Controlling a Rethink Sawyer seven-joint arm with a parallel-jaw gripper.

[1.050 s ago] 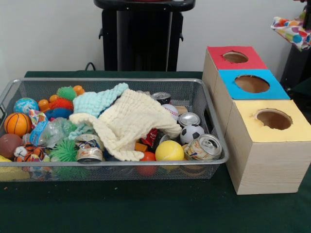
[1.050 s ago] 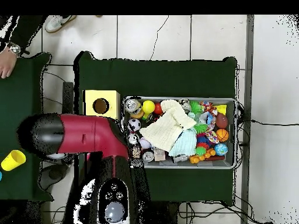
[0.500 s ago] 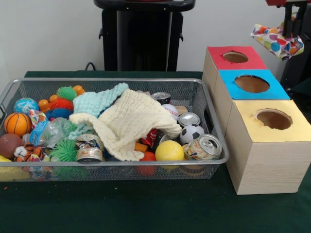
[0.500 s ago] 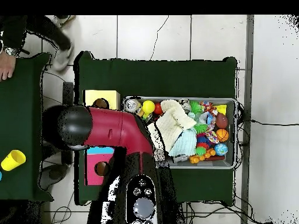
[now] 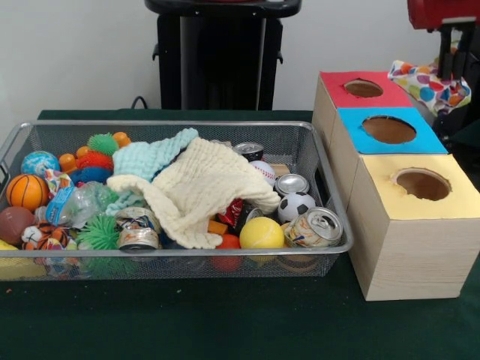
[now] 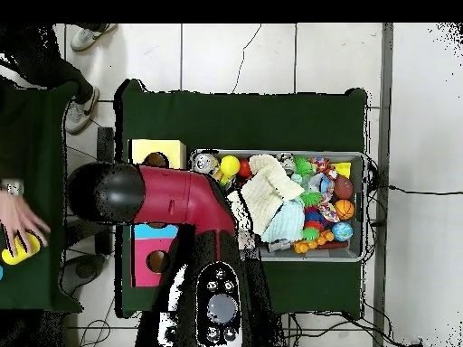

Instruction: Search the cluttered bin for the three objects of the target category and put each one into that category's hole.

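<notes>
We see polka-dot cloth (image 5: 429, 84) hanging from red arm (image 5: 442, 13) beside red-topped box (image 5: 365, 89); we judge cloths are target category, this one headed for a hole. End effector closed on the polka-dot cloth. Cream cloth (image 5: 202, 187) and mint cloth (image 5: 150, 155) lie atop clutter in wire bin (image 5: 180, 256) on desk, burying cans and balls. No readable labels.

The red arm (image 6: 167, 199) reaches sideways; its gripper is closed on a polka-dot cloth.
</notes>
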